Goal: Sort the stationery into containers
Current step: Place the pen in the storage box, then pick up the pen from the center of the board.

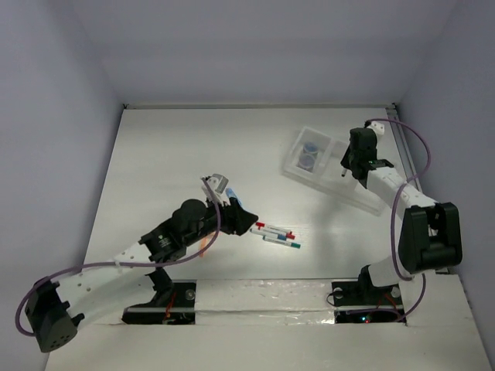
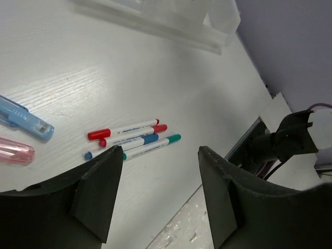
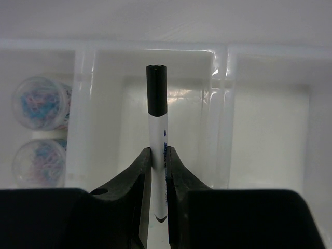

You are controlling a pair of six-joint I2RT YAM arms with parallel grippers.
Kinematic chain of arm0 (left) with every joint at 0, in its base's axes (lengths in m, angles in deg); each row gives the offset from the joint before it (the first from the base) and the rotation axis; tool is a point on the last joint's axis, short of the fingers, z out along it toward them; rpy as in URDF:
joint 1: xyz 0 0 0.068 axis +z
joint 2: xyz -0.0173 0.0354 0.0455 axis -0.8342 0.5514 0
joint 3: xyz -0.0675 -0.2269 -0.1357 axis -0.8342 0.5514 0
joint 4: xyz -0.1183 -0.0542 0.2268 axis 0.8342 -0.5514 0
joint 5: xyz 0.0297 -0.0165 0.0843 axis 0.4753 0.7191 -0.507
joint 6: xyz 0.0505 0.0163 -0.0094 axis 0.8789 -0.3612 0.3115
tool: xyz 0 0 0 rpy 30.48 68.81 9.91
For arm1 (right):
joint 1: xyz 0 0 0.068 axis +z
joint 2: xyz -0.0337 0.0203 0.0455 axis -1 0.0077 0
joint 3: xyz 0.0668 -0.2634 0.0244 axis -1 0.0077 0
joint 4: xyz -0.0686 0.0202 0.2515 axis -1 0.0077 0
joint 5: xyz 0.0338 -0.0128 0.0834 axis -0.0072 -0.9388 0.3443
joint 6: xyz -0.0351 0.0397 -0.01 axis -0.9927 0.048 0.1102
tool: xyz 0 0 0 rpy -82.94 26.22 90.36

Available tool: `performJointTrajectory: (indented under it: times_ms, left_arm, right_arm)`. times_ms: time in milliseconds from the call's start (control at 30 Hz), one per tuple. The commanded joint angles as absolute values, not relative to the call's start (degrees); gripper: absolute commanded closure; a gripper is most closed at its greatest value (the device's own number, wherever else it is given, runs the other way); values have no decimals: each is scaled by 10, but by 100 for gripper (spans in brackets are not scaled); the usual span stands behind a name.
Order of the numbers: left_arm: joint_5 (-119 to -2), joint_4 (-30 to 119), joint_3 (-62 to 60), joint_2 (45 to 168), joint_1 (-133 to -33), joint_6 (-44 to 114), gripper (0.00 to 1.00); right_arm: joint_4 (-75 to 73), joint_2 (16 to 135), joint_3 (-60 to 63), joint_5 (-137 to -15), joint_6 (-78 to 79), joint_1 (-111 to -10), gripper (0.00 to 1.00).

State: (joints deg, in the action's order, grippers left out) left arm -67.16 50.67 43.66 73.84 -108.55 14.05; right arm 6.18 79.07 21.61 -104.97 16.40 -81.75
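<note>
My right gripper [image 3: 158,155] is shut on a white pen with a black cap [image 3: 156,140] and holds it above the middle compartment of the translucent tray [image 3: 220,57]; the gripper shows over the tray [image 1: 298,166] in the top view [image 1: 346,171]. Two round clear tubs of small pink and blue clips lie in the tray's left compartment, also visible from above [image 1: 310,153]. My left gripper [image 2: 161,155] is open and empty, just near of several pens [image 2: 132,137] with red, blue and teal caps lying together on the table [image 1: 276,235]. A chunky blue piece [image 2: 23,118] and a pink piece [image 2: 14,153] lie left of them.
The right arm's base and cables [image 2: 290,140] stand at the table's near edge. An orange piece [image 1: 203,245] peeks out beside the left arm. The enclosure walls [image 1: 62,116] bound the table on three sides.
</note>
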Motion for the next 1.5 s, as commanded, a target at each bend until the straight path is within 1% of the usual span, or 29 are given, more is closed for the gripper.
performJointTrajectory:
  times_ms: [0,133,200,233,267,333,367,400,433,467,533,633,667,700,800,933,1033,1300,1467]
  left_arm:
    - [-647,584,439,791,-1101,153,47]
    - [-699,572,419,863,-1151,180,51]
    - [-734,558,398,908,-1195,198,51]
    - [-755,554,391,923,-1208,203,51]
    - [-759,550,377,952,-1228,215,51]
    - [-765,551,365,978,-1244,230,51]
    - [-772,551,359,989,-1249,237,51]
    - [-777,549,346,1011,-1260,250,51]
    - [-779,551,341,1023,-1260,259,51]
    - [-782,551,335,1033,-1265,266,51]
    - [-783,546,315,1065,-1270,288,50]
    - [-785,535,286,1104,-1287,327,50]
    - [-785,533,280,1113,-1294,337,50]
    - [-785,525,266,1133,-1294,345,50]
    - [-788,522,251,1167,-1304,378,50]
    - [-789,532,244,1200,-1305,415,49]
    - [-796,522,231,1226,-1305,429,50]
    - [-808,524,214,1272,-1305,436,50]
    - [-782,538,221,1280,-1293,434,56]
  right_arm:
    - [25,821,177,-1020,173,-821,100]
    - [18,830,191,-1008,181,-821,100]
    - [14,830,200,-1004,182,-821,95]
    - [8,830,202,-1003,181,-821,81]
    - [18,835,196,-1005,178,-821,71]
    - [25,833,188,-1007,178,-821,55]
    - [26,828,187,-1007,175,-821,43]
    - [28,824,185,-1001,175,-821,35]
    - [33,819,184,-1000,173,-821,32]
    - [35,807,183,-999,173,-821,26]
    - [43,792,184,-988,173,-821,26]
    - [42,740,201,-947,180,-821,32]
    - [36,722,226,-934,183,-821,35]
    - [31,687,240,-910,187,-821,35]
    - [28,630,285,-885,195,-821,36]
    - [36,583,318,-849,195,-821,36]
    - [45,557,330,-839,191,-821,36]
    - [50,538,341,-813,185,-821,36]
    - [54,534,340,-810,185,-821,36]
